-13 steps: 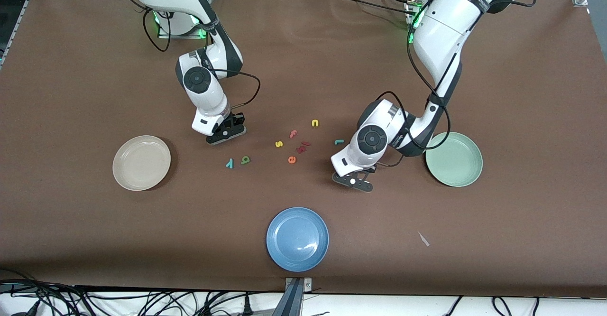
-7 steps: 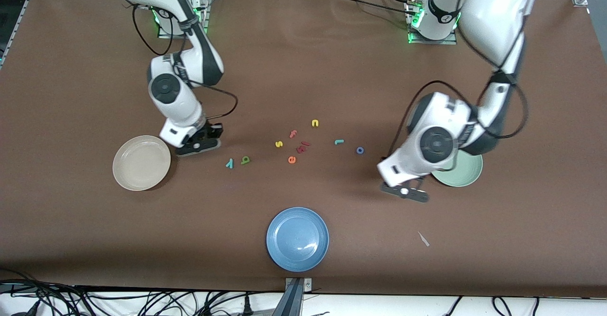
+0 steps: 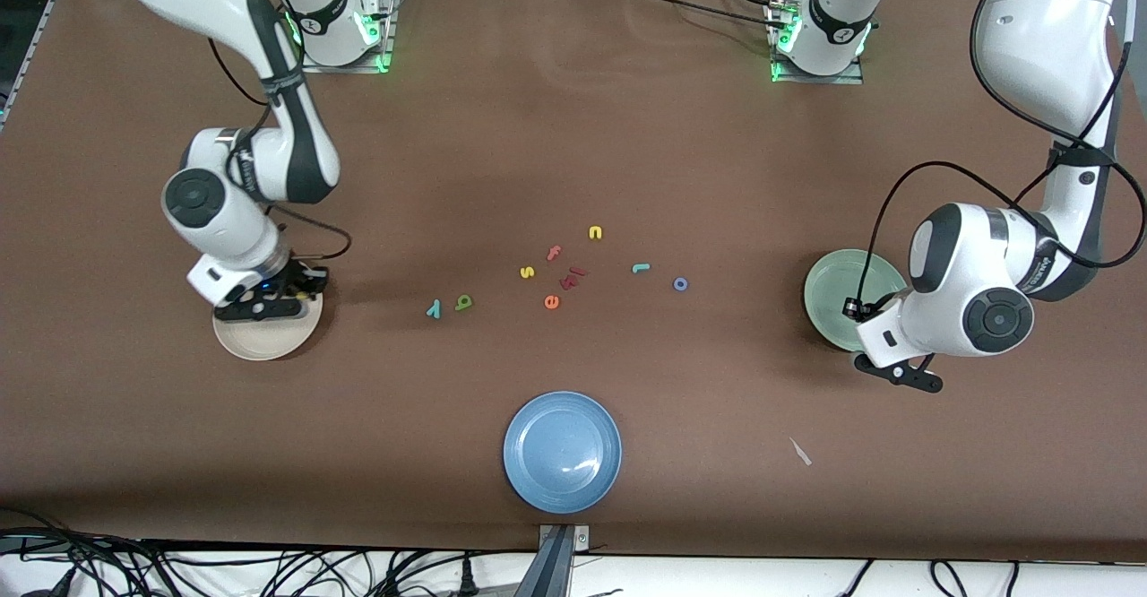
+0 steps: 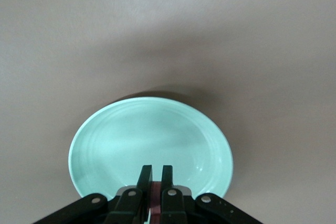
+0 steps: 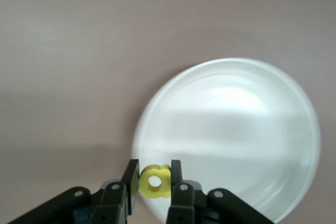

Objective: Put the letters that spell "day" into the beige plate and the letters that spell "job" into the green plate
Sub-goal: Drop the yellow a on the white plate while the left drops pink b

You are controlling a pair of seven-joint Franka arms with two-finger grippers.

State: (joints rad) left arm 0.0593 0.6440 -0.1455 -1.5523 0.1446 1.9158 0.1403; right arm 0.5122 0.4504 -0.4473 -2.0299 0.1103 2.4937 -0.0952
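The yellow d (image 5: 154,181) is pinched upright between the right end effector's (image 5: 154,179) fingers over the rim of the round cream-beige plate (image 3: 260,339). The salmon-red b (image 4: 156,199) is clamped in the left end effector (image 4: 156,177) at the edge of the pale mint-green plate (image 3: 829,297). On the surface between the plates lie the green a (image 3: 463,302) beside the teal y (image 3: 434,309), and the teal j (image 3: 640,268) near the blue ring o (image 3: 680,284).

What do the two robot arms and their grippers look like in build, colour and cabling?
Both arms are glossy white shells with black joint bands and round dark grey joint caps. Loose black cables loop along each forearm. The right gripper and left gripper are black, with two slim fingers and silver screws. Green lights glow at both bases.
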